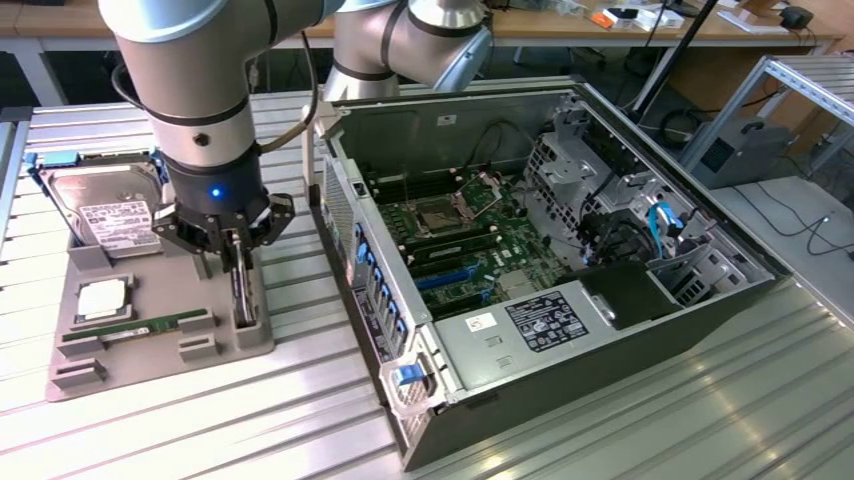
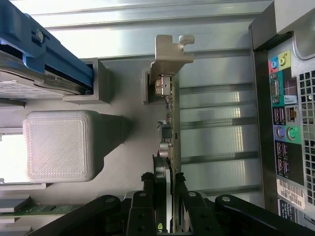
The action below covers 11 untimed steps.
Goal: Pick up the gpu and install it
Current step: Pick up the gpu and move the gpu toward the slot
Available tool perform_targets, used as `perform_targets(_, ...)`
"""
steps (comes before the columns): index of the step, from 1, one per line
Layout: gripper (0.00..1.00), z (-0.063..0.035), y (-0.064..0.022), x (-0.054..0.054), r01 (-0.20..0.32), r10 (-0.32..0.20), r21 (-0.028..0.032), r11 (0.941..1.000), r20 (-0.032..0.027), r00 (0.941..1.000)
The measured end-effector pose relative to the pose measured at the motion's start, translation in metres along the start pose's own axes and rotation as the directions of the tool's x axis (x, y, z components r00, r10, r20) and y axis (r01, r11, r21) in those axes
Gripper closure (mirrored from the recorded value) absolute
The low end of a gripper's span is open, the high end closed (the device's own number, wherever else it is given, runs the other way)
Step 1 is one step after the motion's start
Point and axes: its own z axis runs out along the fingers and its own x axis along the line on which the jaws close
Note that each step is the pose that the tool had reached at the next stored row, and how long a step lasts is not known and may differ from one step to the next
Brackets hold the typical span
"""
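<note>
To the claw's side on the exterior view's left, a silver hard drive (image 1: 107, 205) with a white label leans in the matte grey plastic tray (image 1: 200, 345). The black claw (image 1: 235, 262) is clamped on the gpu (image 1: 244, 305), a thin card standing on edge in the tray directly beneath it. The card is seen edge-on, so its faces are hidden, and a bent silver bracket (image 2: 170, 51) sits at its far end. On the claw's other side, toward the exterior view's right, lies the open sheet-metal computer case (image 1: 441, 120).
</note>
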Motion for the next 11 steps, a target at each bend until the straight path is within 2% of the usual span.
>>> perform_targets(11, 0.73, -0.0071, 0.0003, -0.0002, 0.0, 0.0, 0.0, 1.0, -0.0001, 1.0)
